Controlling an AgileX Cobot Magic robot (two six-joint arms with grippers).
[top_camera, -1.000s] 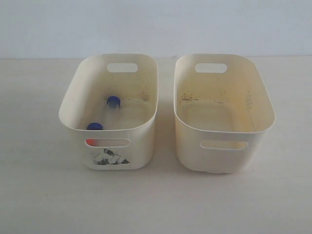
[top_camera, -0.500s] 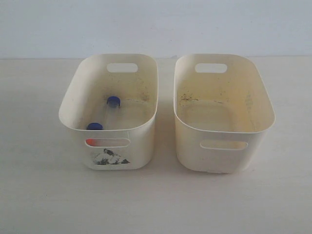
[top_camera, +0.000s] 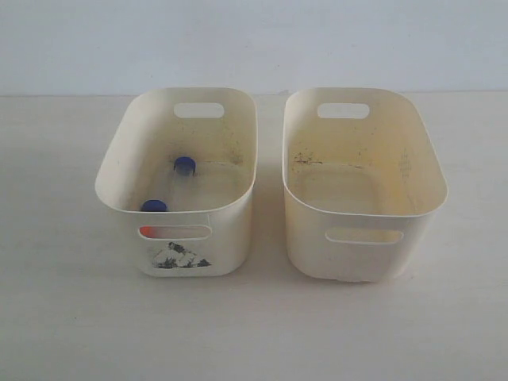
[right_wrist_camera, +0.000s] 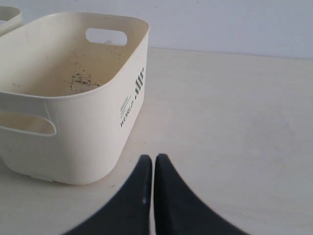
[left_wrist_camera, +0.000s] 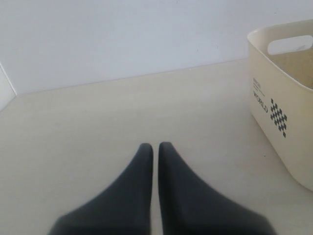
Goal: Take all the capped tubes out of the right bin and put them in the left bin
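Note:
The left bin [top_camera: 127, 151], with a torn black-and-white sticker on its front, holds capped tubes. One blue cap [top_camera: 184, 164] lies mid-floor, and another blue cap [top_camera: 154, 205] sits by the front wall. An orange-red cap [top_camera: 147, 231] shows through the front handle slot. The right bin [top_camera: 425, 171] has a plain front and shows only a stained floor, with no tube in sight. My left gripper [left_wrist_camera: 155, 147] is shut and empty over bare table, with the left bin [left_wrist_camera: 281, 93] off to its side. My right gripper [right_wrist_camera: 153, 157] is shut and empty beside the right bin [right_wrist_camera: 98, 127].
The two bins stand side by side on a pale table [top_camera: 254, 333], a narrow gap between them. A plain wall [top_camera: 254, 40] runs behind. Neither arm appears in the exterior view. A rim of the other bin [right_wrist_camera: 7, 17] peeks into the right wrist view.

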